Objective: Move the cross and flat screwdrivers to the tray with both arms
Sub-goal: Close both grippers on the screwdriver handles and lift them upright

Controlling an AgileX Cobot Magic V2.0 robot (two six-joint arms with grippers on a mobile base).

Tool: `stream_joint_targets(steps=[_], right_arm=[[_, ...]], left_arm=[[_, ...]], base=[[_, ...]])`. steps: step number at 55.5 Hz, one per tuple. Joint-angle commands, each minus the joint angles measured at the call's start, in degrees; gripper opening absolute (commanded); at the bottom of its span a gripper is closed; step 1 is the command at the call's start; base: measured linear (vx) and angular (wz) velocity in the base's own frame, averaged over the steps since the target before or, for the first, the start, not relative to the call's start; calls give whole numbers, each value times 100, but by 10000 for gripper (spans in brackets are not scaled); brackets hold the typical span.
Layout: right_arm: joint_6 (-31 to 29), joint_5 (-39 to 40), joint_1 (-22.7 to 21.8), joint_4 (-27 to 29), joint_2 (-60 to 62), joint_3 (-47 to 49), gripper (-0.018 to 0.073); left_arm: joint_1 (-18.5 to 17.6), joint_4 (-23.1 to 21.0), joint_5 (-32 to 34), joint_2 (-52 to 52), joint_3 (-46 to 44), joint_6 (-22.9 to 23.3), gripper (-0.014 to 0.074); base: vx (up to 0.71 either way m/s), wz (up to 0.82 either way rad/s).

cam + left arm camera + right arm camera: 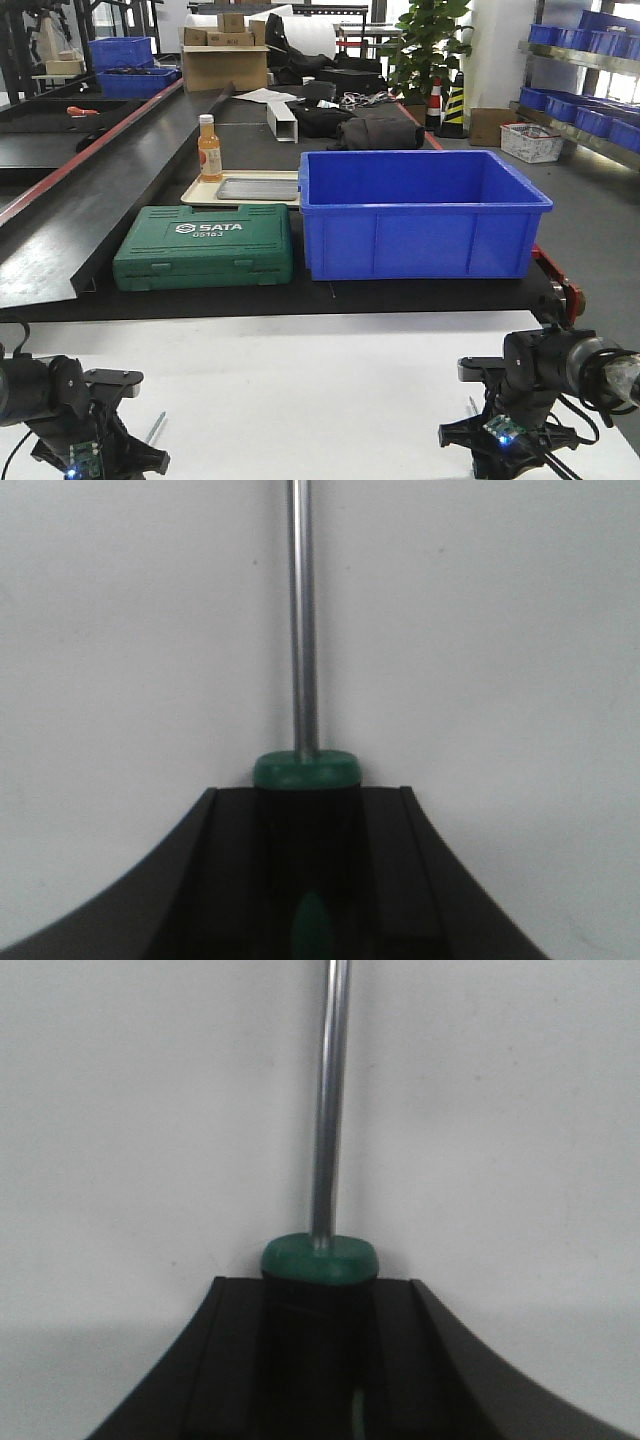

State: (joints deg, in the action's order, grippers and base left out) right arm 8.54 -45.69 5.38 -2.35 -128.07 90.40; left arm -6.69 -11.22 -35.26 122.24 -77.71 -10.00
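Two screwdrivers with black-and-green handles lie low over the white table (pixel 300 400). In the left wrist view, my left gripper (pixel 307 798) is shut on one screwdriver's handle (pixel 305 772), and its silver shaft (pixel 302 610) points straight ahead. In the right wrist view, my right gripper (pixel 318 1285) is shut on the other screwdriver's handle (pixel 320 1258), with its shaft (pixel 330 1090) pointing ahead. In the front view both grippers, the left (pixel 85 450) and the right (pixel 505 435), are at the near edge. The silver-grey tray (pixel 258 188) lies far ahead on a cream tray (pixel 205 197).
A deep blue bin (pixel 420 215) and a green SATA tool case (pixel 205 245) stand on the dark bench between the white table and the tray. An orange bottle (pixel 208 150) stands at the cream tray's left end.
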Motion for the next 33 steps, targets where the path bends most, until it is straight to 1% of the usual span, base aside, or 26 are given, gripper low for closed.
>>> stream_joint_targets(steps=[1, 8, 11, 17, 22, 25, 33], right_arm=[[-114, 371, -21, -2, 691, 157, -12], [-133, 641, 31, 16, 1183, 138, -10], [-235, 790, 68, -20, 1479, 85, -10], [-322, 1141, 203, -43, 2023, -215, -10], [-291, 1520, 339, -20, 2569, -720, -10], [-292, 1894, 454, -20, 2965, -1107, -10], [-320, 2477, 794, -233, 4204, -1997, -10]], left_arm=[[-21, -130, 308, -528, -100, 26, -1], [-21, -130, 801, -1001, -100, 26, 0], [-21, -130, 968, -1259, -100, 26, 0], [-21, -135, 1207, -1794, -100, 26, 0], [-21, -135, 1230, -2319, -100, 26, 0], [-21, -135, 1217, -2641, -81, 26, 0], [-21, -153, 1251, -3506, 67, 37, 0]], base=[[0, 0], [0, 0], [0, 0], [0, 0], [0, 0], [0, 0], [0, 0]])
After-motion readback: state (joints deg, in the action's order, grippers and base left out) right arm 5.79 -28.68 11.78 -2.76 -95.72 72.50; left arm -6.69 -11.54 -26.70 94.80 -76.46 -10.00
